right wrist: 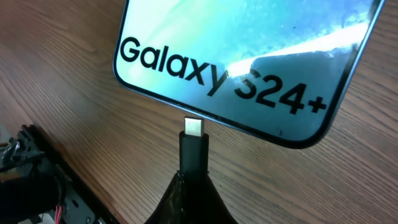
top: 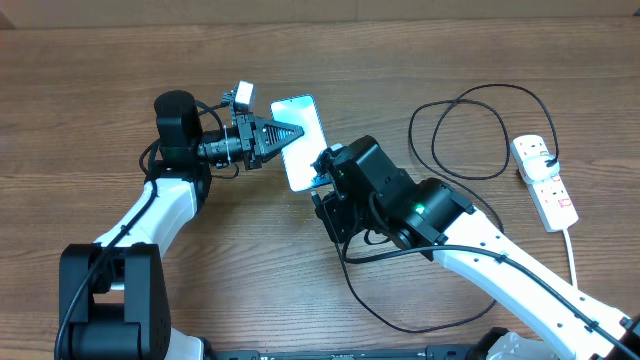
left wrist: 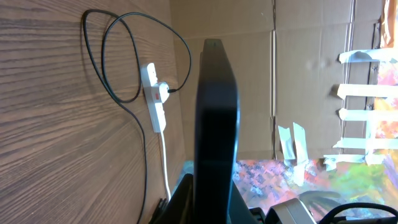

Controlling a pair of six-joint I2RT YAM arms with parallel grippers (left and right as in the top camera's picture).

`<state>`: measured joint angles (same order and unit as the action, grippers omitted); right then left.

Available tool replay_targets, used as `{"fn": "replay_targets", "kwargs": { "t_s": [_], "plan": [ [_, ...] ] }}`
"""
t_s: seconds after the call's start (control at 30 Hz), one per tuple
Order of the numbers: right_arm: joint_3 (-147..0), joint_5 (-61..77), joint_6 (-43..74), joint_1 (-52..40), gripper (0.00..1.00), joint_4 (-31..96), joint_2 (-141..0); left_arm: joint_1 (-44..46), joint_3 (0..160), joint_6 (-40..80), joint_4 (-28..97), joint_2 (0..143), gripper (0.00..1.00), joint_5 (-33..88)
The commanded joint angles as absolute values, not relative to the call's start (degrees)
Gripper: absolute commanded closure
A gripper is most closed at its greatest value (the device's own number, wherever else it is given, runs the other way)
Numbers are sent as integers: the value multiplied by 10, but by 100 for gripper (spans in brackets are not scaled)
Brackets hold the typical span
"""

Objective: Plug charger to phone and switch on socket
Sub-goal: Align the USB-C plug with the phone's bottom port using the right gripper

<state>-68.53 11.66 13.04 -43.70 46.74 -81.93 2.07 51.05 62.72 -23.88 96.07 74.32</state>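
The phone [top: 300, 138] with its "Galaxy S24+" screen [right wrist: 236, 56] is held near the table's middle. My left gripper [top: 283, 133] is shut on the phone's left side; the left wrist view shows the phone's dark edge [left wrist: 214, 112] between the fingers. My right gripper [right wrist: 194, 177] is shut on the charger's black plug [right wrist: 193, 149]. The plug's metal tip [right wrist: 193, 127] sits just below the phone's bottom edge, close to its port. The black charger cable [top: 450, 130] loops to the white socket [top: 545, 180] at the right, where it is plugged in.
The socket's thick white cord [top: 575, 255] runs toward the front right edge. The black cable trails under my right arm [top: 400, 205] along the front of the table [top: 100, 90]. A cardboard wall [left wrist: 298, 74] stands beyond the table.
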Motion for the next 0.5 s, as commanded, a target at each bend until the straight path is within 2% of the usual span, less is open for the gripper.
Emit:
{"fn": "replay_targets", "kwargs": {
  "t_s": [0.0, 0.47],
  "plan": [
    [-688, 96, 121, -442, 96, 463, -818, 23, 526, 612, -242, 959, 96, 761],
    [-688, 94, 121, -442, 96, 463, -818, 23, 526, 589, -240, 959, 96, 764]
  ]
}}
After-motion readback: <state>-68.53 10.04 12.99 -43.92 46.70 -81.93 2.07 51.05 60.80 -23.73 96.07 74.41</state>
